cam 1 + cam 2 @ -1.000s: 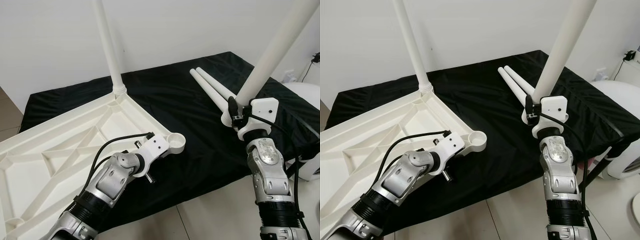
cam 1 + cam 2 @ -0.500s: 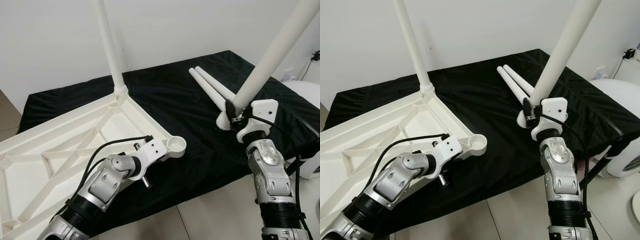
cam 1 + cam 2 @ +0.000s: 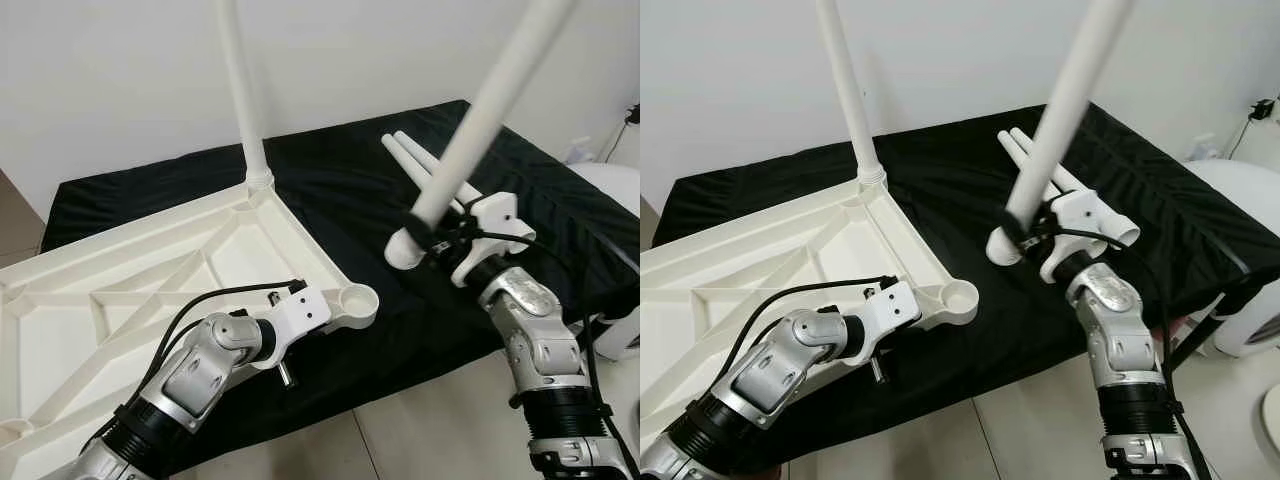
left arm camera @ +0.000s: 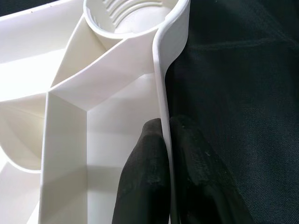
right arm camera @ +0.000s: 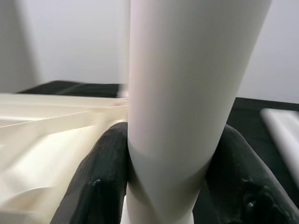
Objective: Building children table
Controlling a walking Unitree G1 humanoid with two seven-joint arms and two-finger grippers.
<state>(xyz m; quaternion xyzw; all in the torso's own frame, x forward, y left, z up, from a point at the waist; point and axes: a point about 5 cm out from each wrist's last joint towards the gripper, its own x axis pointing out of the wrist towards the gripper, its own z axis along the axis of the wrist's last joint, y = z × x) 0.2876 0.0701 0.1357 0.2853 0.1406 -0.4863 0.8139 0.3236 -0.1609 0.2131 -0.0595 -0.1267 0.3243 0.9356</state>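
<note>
White tabletop [image 3: 760, 270] upside down on black-covered bench [image 3: 940, 180], one leg [image 3: 848, 90] upright in far corner. Left end effector [image 3: 902, 300] clamps the rim beside empty corner socket [image 3: 960, 295]. Right end effector [image 3: 1025, 232] holds tilted white leg [image 3: 1065, 100], blurred. Two spare legs [image 3: 1025, 150] lie behind.

Head views look down (stereo pair); wrist views close, the right one partly blurred

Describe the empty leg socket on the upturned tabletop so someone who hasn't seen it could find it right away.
On the black cloth lies the upturned white tabletop. Follow its near edge, pinched by the left pincer, to the corner beside that pincer: there sits the round open socket. The far corner's socket already holds an upright leg.
</note>
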